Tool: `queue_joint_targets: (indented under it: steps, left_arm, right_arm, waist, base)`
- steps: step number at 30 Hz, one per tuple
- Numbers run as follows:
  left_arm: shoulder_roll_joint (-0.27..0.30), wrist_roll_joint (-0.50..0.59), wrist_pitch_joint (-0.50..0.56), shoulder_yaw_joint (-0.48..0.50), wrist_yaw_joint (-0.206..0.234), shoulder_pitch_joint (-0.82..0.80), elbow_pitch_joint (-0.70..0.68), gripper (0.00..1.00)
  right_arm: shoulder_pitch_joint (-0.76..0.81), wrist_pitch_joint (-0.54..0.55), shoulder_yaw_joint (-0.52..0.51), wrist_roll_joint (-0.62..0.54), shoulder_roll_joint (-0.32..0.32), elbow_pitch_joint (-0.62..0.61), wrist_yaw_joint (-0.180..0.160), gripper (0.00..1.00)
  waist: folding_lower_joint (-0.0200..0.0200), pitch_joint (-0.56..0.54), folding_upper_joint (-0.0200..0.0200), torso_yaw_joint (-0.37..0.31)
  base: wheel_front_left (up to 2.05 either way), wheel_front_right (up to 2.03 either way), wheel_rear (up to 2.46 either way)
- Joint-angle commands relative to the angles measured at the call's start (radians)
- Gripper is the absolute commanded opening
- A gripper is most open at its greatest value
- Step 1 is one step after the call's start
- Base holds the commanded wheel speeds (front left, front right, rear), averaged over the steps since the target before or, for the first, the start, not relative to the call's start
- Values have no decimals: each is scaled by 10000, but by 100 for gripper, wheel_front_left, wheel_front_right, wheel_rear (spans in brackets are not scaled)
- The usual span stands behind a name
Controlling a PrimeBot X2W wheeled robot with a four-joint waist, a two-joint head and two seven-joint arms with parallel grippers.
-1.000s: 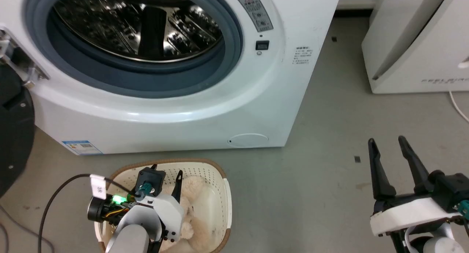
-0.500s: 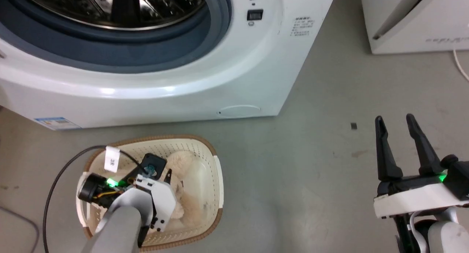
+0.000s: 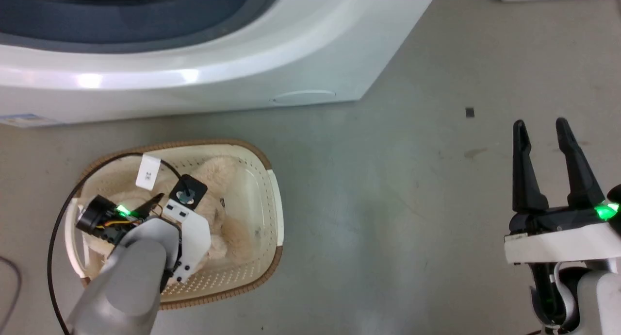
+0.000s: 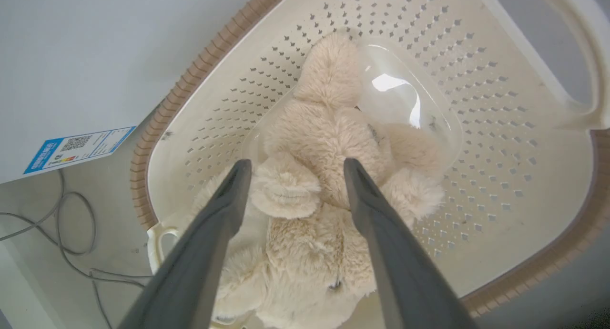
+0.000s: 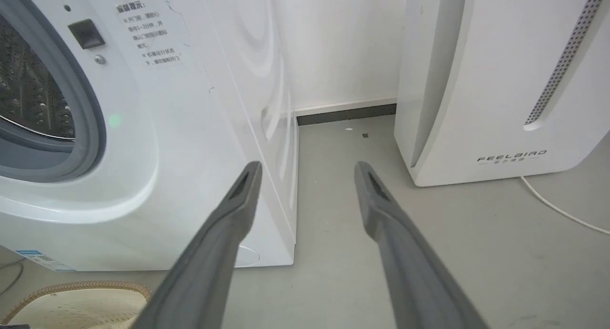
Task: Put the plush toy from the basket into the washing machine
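The cream-beige plush toy (image 4: pixel 329 143) lies in the oval perforated basket (image 4: pixel 500 152), which stands on the floor before the white washing machine (image 3: pixel 218 77). My left gripper (image 4: pixel 295 163) is down inside the basket and open. Its two dark fingers straddle a stubby limb and part of the toy's body. In the head view my left wrist covers much of the toy (image 3: pixel 228 228) and the basket's brown rim (image 3: pixel 262 160) rings both. My right gripper (image 3: pixel 540 124) hangs open over bare floor at the right, holding nothing. The washing machine (image 5: pixel 190 128) shows its grey gasket and steel drum.
The white slanted FEELBIRD appliance (image 5: pixel 500 81) stands right of the washer, with a white cable (image 5: pixel 562 210) on the floor beside it. Grey cables (image 4: pixel 71 224) lie left of the basket. A black cable (image 3: pixel 58 218) loops from my left wrist. Grey floor separates basket and right gripper.
The head camera has tilted down, so the washer slid up the picture. My left gripper has sunk deeper into the basket over the toy. The right gripper stays open.
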Motion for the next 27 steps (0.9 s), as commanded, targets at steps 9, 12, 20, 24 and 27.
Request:
queue_joint_targets:
  steps: [9,12,20,24,27]
  left_arm:
    - [371,182,682,-707,-240,-1367,1167,100]
    - [428,149,776,-850,-291,-1675,1476,100]
    - [558,31,1105,-1222,-403,-2373,2299,100]
    - [568,-15,1075,-1434,-452,-2756,2707,100]
    - [575,-29,1070,-1611,-480,-3031,3016,100]
  right_arm:
    - [-642,-285,-70,394,-3,-259,-5,100]
    - [-765,-348,-103,483,-3,-306,-6,100]
    - [-1036,-515,-222,682,-4,-370,-6,100]
    - [-1183,-598,-235,766,-4,-389,-6,100]
    - [-1288,-661,-247,828,-4,-392,-7,100]
  waist:
    - [-1,1482,0,-246]
    - [-1,1817,0,-332]
    - [-1,2610,0,-403]
    - [-1,2944,0,-405]
    - [-1,3144,0,-417]
  base:
    - [0,0,0]
    - [0,0,0]
    - [0,0,0]
    - [0,0,0]
    - [0,0,0]
